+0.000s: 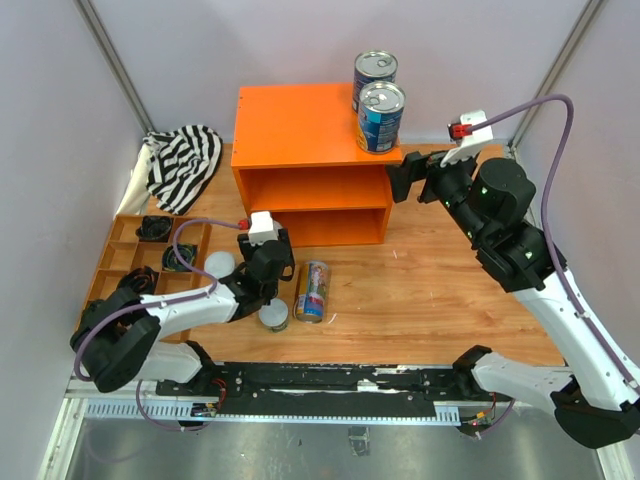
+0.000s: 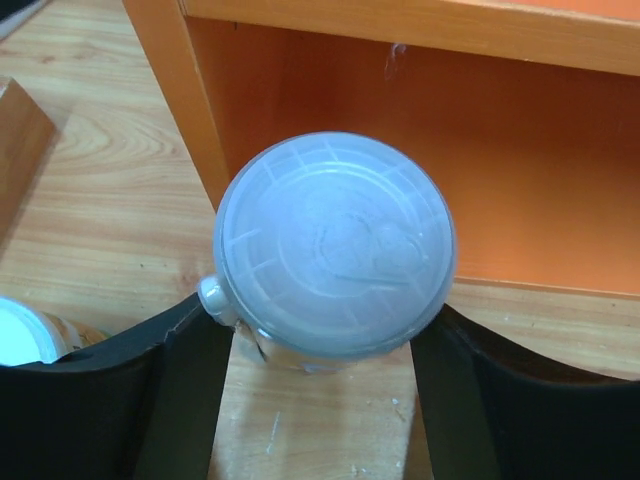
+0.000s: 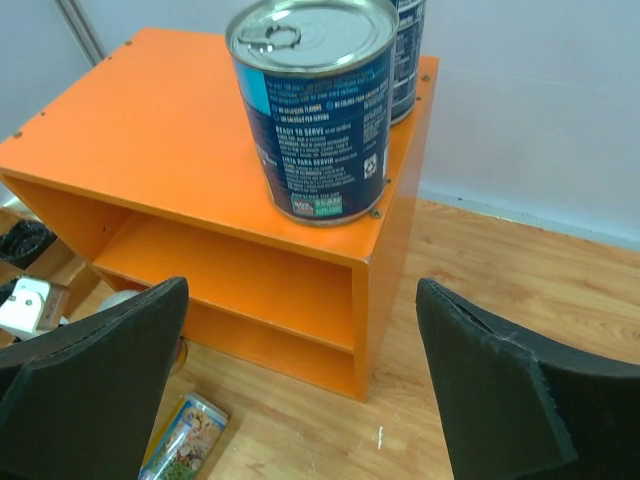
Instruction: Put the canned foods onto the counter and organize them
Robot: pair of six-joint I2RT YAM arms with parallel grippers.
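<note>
The orange counter stands at the back centre, with two wide blue-labelled cans on its right end, one behind the other. My right gripper is open and empty beside the counter's right end, below the front blue can. My left gripper is closing on a small white-lidded can, standing on the table in front of the counter's lower left corner. A slim colourful can lies on its side on the table. Another small can stands near the left arm.
A brown compartmented tray lies at the left, with dark items and a white-lidded can at its right edge. A striped cloth is bunched at the back left. The slim can also shows in the right wrist view.
</note>
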